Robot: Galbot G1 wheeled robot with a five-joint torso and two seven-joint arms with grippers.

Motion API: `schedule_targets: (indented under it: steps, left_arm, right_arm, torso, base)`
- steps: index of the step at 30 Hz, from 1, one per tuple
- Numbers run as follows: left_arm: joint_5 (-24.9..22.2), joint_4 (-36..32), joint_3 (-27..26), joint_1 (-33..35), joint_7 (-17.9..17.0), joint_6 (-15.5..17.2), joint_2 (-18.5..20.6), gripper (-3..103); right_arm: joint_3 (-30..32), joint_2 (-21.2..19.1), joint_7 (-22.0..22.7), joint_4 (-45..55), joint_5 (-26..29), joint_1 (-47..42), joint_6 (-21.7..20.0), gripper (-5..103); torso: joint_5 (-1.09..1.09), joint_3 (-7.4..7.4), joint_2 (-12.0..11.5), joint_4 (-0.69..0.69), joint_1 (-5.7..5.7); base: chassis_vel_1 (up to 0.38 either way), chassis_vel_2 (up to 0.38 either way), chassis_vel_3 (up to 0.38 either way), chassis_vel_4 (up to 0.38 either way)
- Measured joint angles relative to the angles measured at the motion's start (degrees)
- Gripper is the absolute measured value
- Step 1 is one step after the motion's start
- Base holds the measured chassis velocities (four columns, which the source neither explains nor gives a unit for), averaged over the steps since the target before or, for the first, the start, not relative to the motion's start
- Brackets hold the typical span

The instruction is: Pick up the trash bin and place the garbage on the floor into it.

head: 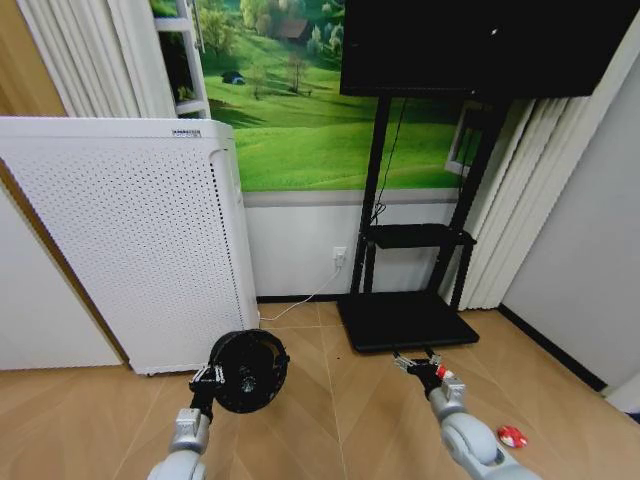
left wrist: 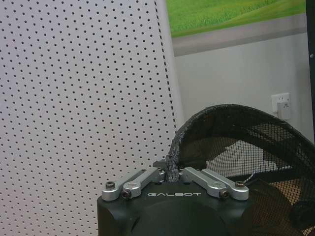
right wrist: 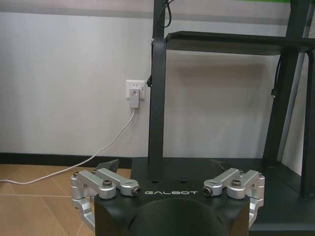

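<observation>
My left gripper (head: 207, 378) clamped the trash bin (head: 247, 371) rim | bin tipped, mouth toward me | right gripper (head: 419, 365) spread wide

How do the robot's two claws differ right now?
The left gripper is shut on the rim of the black mesh trash bin, holding it tipped with its mouth toward the camera; the right gripper is open and holds nothing. The left one is beside the white perforated appliance; the right one points at the black TV stand base. Both have silver fingers on black bodies.
</observation>
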Motion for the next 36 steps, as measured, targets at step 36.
schedule_targets:
  steps: [36]
  left_arm:
    - [-0.1, 3.4, 2.5, -2.5, 0.1, 0.2, 0.8, 5]
  right_arm:
    - [-5.8, 1.5, 0.3, -6.5, -1.7, 5.3, 1.5, 100]
  torso:
    - [0.01, 0.00, 0.0, -0.01, 0.00]
  base:
    - [-0.218, -0.219, 0.222, 0.215]
